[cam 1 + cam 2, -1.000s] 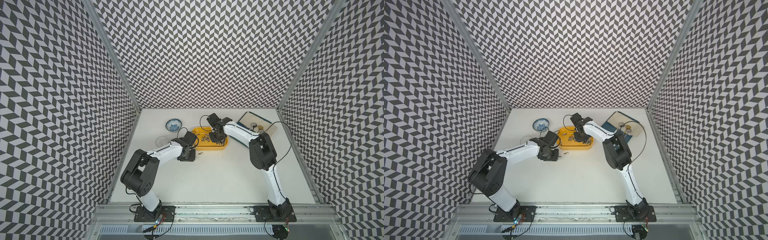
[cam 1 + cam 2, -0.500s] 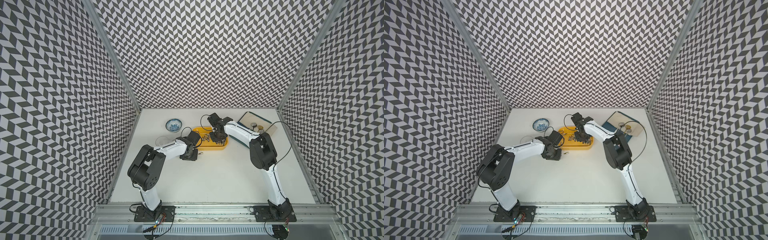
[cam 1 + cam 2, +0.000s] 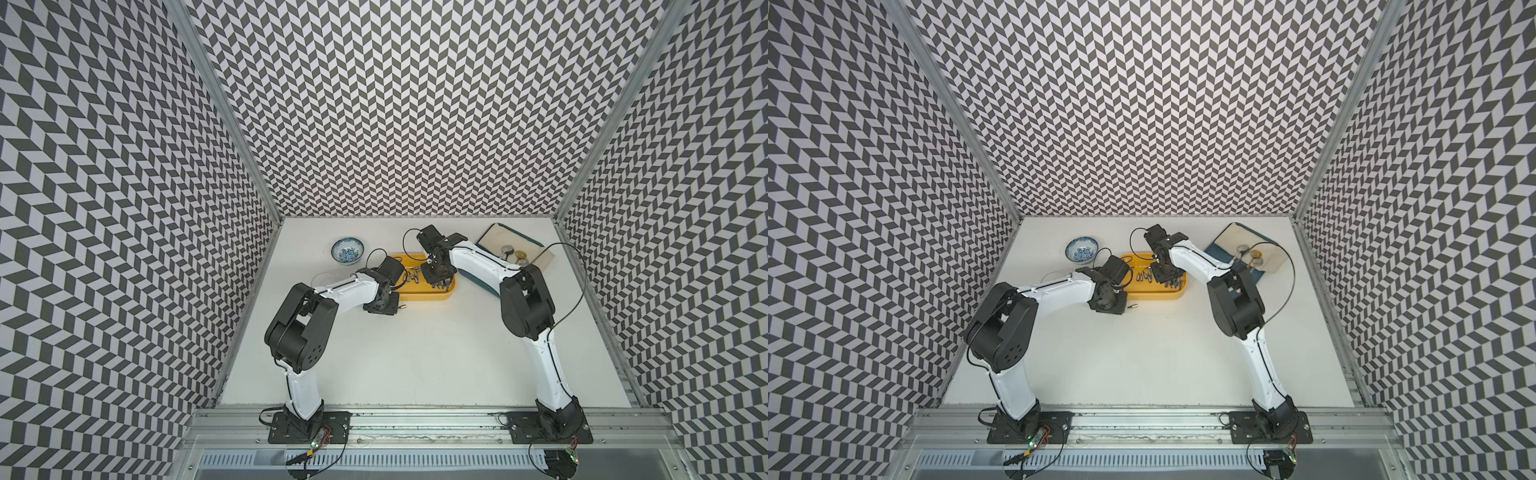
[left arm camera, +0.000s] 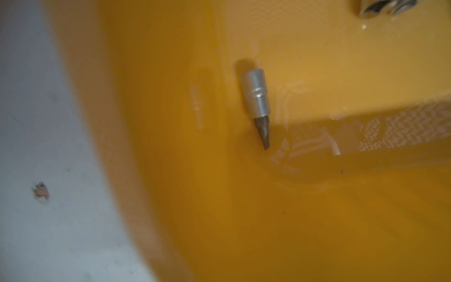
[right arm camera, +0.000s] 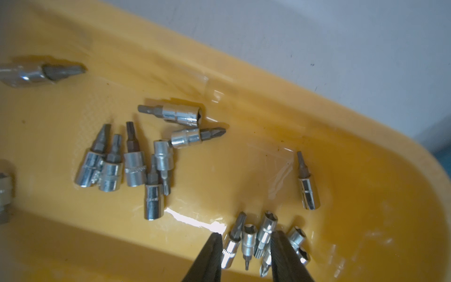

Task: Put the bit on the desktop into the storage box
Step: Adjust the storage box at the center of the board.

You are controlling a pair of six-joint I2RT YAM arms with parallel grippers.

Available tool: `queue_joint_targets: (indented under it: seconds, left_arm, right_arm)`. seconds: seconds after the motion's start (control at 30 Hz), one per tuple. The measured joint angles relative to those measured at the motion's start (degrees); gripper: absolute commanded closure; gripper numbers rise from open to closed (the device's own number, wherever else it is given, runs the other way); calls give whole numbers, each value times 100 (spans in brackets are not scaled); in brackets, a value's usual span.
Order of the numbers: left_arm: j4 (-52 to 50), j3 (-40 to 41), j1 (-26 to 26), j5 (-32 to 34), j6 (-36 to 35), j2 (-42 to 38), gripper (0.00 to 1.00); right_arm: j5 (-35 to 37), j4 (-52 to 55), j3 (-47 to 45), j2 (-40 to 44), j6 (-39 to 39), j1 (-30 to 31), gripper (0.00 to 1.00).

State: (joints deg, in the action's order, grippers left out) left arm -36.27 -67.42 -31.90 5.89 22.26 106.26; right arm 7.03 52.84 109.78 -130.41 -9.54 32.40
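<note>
top views / storage box: the yellow storage box [image 3: 424, 296] sits on the bench [image 3: 415, 361], so I'm placing everything off that.
top views / bit: the bit [image 3: 401, 306] lies on the bench just outside the storage box's near wall, at the end toward my left arm. It shows in both top views.
top views / left hand: my left hand [image 3: 384, 309] is down low right beside that bit, outside the same wall. It's way too small here for me to tell if it's open or closed, or even touching the bit.
top views / right hand: my right hand [image 3: 436, 279] points down inside the storage box, over the other bits [image 3: 411, 275].
top views / extras: the bowl [image 3: 348, 250] sits back past the storage box's left-arm end, and the tray [image 3: 515, 249] is off the opposite end.
left wrist / view: I'm looking into the storage box. One flat-blade bit [image 4: 256, 97] lies on its floor near the curved wall, with a strip of bench outside it. The hand itself isn't in shot, so I can't tell its state here either.
right wrist / right hand: it's open. The two black fingers [image 5: 210, 256] stand apart over the storage box floor, with a few of the other bits showing in the gap.
right wrist / box floor: more bits are clustered mid-floor, and one lies alone toward the rounded end.
</note>
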Motion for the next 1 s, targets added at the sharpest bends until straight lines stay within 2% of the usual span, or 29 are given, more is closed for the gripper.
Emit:
queue_joint_targets:
  seconds: [0.33, 0.6, 1.0]
  left_arm:
    - [26, -9, -225, -197, -59, 0, 61]
    - [-2, 17, -212, -234, -70, -236, 60]
    - [-186, -901, -175, -197, -229, 46, 60]
  right_arm:
    - [-9, 79, 81, 122, 7, -22, 62]
    - [-42, 103, 85, 151, 4, -33, 61]
    - [-44, 125, 72, 706, -59, -120, 54]
